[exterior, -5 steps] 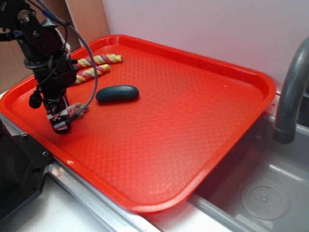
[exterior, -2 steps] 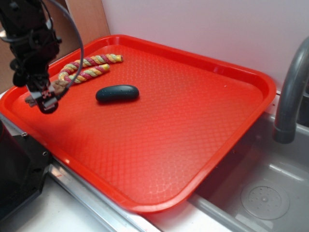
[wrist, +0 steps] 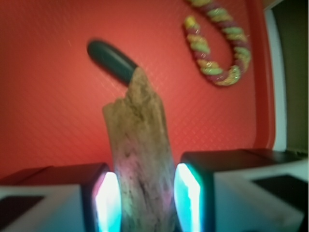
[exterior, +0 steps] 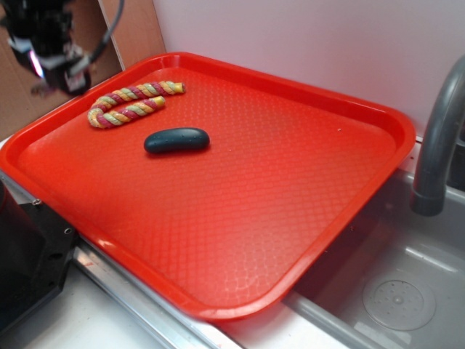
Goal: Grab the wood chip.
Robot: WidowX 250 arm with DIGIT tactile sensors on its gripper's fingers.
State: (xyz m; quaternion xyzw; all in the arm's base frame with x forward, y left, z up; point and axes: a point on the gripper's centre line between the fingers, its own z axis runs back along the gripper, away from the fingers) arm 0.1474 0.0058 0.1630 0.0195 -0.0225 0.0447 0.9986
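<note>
The gripper point(exterior: 64, 73) is seen in the exterior view at the upper left, raised above the far-left corner of the red tray point(exterior: 290, 240) and partly cut off by the frame edge. A small brownish edge can just be made out beside its lower tip, but whether that is the wood chip cannot be settled from this view. The twisted rope point(exterior: 131, 103) and the dark oval point(exterior: 176, 140) are left lying on the tray, near each other but apart, and no chip is seen on the tray.

In the wrist view the gripper point(wrist: 145, 198) is shown clamped on the wood chip point(wrist: 140, 154): the two fingers are pressed against its long sides, with the chip standing up between them and its jagged tip pointing outward. The gap is only as wide as the chip. The dark oval point(wrist: 111, 60) and the rope point(wrist: 219, 46) are seen well below, on the tray point(wrist: 48, 121).

The grab appears done, so the hold is best kept firm and steady. Because the chip is rough and narrow, any slackening or jerk could let it twist or slip out; a smooth, slow lift is called for.
</note>
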